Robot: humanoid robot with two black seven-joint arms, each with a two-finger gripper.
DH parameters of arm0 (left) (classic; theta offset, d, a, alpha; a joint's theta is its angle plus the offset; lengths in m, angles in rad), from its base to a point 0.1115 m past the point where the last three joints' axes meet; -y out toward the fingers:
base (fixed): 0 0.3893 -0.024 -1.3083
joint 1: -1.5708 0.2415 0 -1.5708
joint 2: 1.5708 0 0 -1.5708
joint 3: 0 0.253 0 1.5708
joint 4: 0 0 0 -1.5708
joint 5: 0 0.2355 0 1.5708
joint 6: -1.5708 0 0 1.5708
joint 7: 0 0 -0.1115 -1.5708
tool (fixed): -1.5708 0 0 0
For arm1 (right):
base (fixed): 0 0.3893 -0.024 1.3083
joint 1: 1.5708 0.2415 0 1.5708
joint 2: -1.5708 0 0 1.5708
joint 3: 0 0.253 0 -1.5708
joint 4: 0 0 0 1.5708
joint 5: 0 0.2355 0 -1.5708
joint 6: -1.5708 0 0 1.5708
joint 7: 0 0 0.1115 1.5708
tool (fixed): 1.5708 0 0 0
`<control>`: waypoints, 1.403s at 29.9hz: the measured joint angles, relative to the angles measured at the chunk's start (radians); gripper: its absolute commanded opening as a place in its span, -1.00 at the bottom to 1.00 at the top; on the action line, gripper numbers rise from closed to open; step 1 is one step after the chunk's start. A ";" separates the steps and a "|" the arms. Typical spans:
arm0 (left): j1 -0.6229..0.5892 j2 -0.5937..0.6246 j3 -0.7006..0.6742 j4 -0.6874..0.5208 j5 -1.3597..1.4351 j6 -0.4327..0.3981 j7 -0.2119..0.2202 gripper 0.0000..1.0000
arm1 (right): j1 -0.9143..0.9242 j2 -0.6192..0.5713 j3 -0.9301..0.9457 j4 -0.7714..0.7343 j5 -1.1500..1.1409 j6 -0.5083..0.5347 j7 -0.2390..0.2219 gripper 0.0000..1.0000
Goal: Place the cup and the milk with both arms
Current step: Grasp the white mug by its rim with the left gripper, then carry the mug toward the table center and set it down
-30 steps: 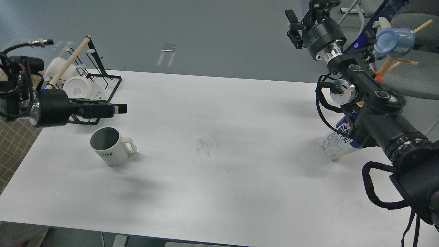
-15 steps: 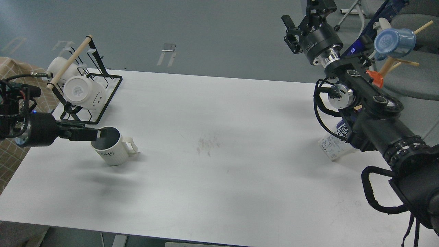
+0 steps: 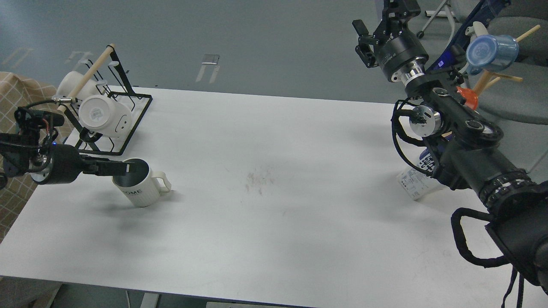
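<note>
Left gripper [image 3: 124, 167], black and two-fingered, reaches steeply down from the left edge with its fingertips at the near-left rim of the cup [image 3: 138, 183]; one finger appears to dip inside the mouth, but whether the jaws are clamped on the wall cannot be told from this angle. Cup: white ribbed mug, dark grey inside, black lettering on its front, handle pointing right, standing upright on the white table [image 3: 265, 239] near its left end. Just behind it, at the table's far-left corner, a black wire rack [image 3: 128, 115] with a wooden bar carries plain white cups [image 3: 105, 115] on their sides. Faint reddish smudge [image 3: 259, 179] marks the tabletop near the middle. Right gripper [image 3: 376, 30] is raised high past the far-right edge of the table, fingers spread and holding nothing (well apart from anything on the surface). Milk [image 3: 417, 182]: blue and white carton, tilted, standing near the table's right edge, largely hidden behind the right arm's forearm; only its lower printed part shows. Beyond the table on the right, a blue cup [image 3: 490, 52] hangs on a wooden peg stand, with an orange cup [image 3: 467, 97] below it.
</note>
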 measured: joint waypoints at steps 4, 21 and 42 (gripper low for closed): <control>0.001 -0.004 0.000 0.002 0.004 0.000 0.000 0.89 | 0.000 0.000 0.000 -0.001 0.000 0.000 0.001 1.00; -0.005 -0.019 0.037 0.002 0.025 0.000 0.000 -1.00 | -0.003 0.000 0.000 -0.001 0.000 -0.001 0.001 1.00; -0.182 -0.038 0.038 -0.184 0.021 0.000 0.003 -1.00 | 0.017 0.000 0.003 -0.002 0.000 -0.008 -0.001 1.00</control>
